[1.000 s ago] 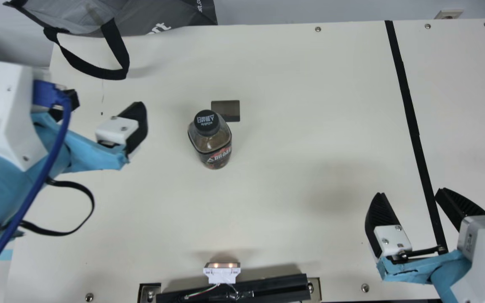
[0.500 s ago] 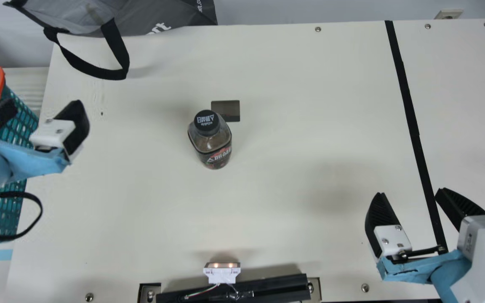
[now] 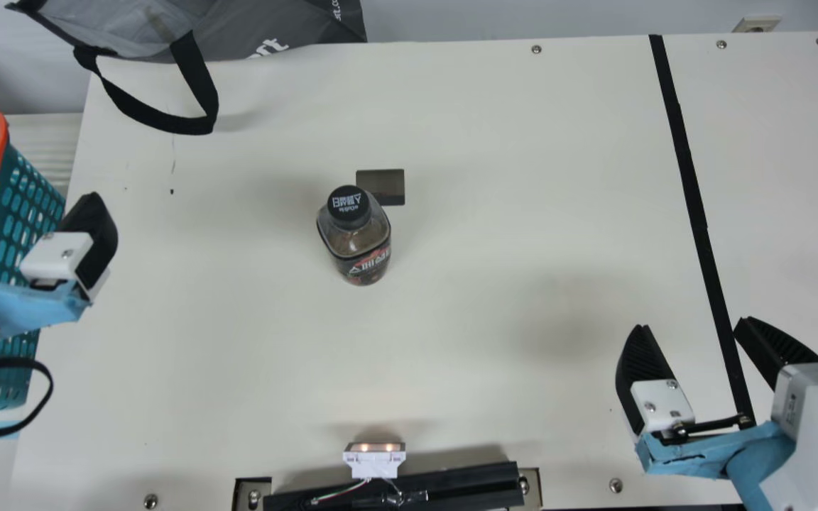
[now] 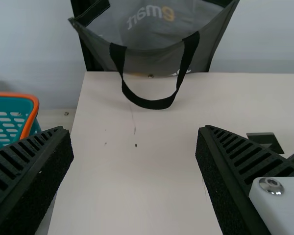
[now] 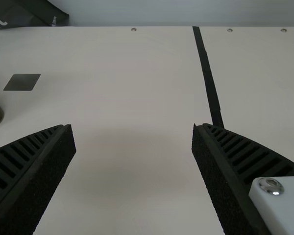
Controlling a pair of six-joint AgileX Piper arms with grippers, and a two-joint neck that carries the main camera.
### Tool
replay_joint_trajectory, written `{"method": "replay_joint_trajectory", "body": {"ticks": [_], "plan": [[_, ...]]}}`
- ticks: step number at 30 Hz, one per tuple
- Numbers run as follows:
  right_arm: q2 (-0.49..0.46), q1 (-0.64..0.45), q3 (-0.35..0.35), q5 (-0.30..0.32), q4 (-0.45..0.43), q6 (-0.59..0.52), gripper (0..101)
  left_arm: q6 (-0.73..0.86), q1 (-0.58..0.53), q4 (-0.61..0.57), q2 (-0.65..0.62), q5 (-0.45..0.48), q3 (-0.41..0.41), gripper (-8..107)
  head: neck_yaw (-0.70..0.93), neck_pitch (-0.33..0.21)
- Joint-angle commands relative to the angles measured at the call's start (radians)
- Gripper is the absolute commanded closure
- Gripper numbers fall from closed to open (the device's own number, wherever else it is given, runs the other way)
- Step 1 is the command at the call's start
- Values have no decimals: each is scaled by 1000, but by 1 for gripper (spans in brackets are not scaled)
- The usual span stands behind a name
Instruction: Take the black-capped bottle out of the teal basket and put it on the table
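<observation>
Table: one cream table [image 3: 494, 142] spanned the main view, marked by one long black strip [image 3: 693, 191] toward its right side.
Bag: one grey bag [image 3: 267, 21] stood at the far left edge, one black handle loop [image 3: 199, 78] reaching over the tabletop.
Basket: one teal basket [image 3: 40, 195] with an orange rim sat beside the table's left edge, partly behind the left gripper [image 3: 34, 200].
Grippers: there were two, with two ribbed fingers each, four altogether. The left was released, its fingers wide apart near the basket; the right gripper [image 3: 691, 323] was released too, its pair spread over the table's near right part.
Bar: one black bar [image 3: 451, 486] lay along the near edge, between two metal brackets.
Bottle: one black-capped bottle [image 3: 359, 245] stood upright on the table, between the two grippers and well apart from both.
Dark rectangle: one [image 3: 391, 186] was just beyond the bottle.
White module: one [image 3: 373, 463], with two glowing spots, was beside the bar.
Screws: three [image 3: 536, 49] dotted the far edge.
</observation>
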Motion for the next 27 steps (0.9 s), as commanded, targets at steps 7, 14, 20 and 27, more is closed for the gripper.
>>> {"method": "replay_joint_trajectory", "body": {"ticks": [7,14,20,27], "plan": [[0,0,0,-1,0,0,10,-7,31,14,-88,-1,78,-8,8,-4],[0,0,0,-1,0,0,10,-17,38,24,-165,21,134,-8,8,-4],[0,0,0,-1,0,0,10,-20,36,19,-238,59,175,-8,8,-4],[0,0,0,-1,0,0,10,-3,32,-1,-327,113,209,-8,8,-4]]}}
